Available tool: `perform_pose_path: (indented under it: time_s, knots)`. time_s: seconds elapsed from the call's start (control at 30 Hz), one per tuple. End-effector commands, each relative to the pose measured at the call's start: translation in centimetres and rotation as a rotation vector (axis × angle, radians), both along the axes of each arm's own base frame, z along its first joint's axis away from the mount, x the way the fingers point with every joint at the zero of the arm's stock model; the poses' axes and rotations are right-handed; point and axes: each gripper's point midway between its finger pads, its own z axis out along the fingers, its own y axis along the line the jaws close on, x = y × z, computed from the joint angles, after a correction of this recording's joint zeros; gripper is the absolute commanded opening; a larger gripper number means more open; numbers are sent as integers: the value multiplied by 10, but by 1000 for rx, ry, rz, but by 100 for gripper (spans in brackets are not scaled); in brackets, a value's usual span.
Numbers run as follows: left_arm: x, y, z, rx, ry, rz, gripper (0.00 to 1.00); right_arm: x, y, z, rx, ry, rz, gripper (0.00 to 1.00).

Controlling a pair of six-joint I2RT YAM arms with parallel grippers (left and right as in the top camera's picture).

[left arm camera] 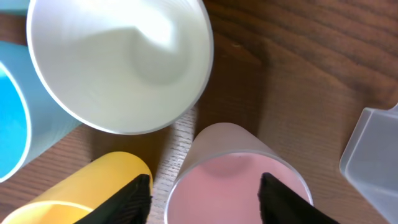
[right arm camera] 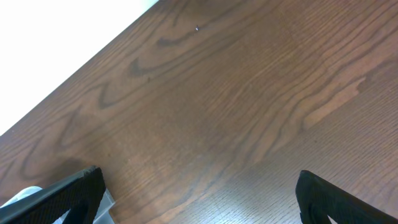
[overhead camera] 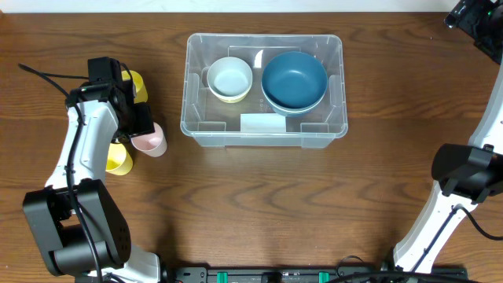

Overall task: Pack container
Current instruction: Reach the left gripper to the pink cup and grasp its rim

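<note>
Left gripper (left arm camera: 205, 190) spread about pink plastic cup (left arm camera: 230, 174), contact not discernible, crowded by white plastic cup (left arm camera: 118, 62), yellow plastic cup (left arm camera: 102, 180), right gripper (right arm camera: 199, 193) spread, empty

We log the container (overhead camera: 187, 86): lg clear plastic bin, rect. w/ rounded corners, thick rim, moulded ridges inside. Upright, top open, long side running left-right. Sits far-centre in overhead view.
</note>
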Motion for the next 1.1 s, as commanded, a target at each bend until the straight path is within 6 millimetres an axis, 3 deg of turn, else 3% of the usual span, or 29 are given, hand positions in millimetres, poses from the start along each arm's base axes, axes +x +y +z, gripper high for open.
perform_pose_path:
  time_s: [0.0, 0.33, 0.53, 0.7, 0.87, 1.07]
  knots:
    - [-6, 3, -10, 6, 31, 17, 52, -6, 1, 19, -1, -39, -13, 99]
    - [-13, 2, -42, -12, 132, 17, 48, -6, 1, 19, -1, -39, -13, 99]
    - [-15, 2, -44, -17, 145, 35, 6, -6, 1, 19, -1, -39, -13, 99]
    - [-21, 0, -41, -26, 158, 70, 6, -6, 1, 19, -1, -39, -13, 99]
    - [-22, -4, -11, -48, 117, 90, 6, -6, 1, 19, -1, -39, -13, 99]
    - [-27, -27, 71, -139, -90, 53, 6, -6, 1, 19, -1, -39, -13, 99]
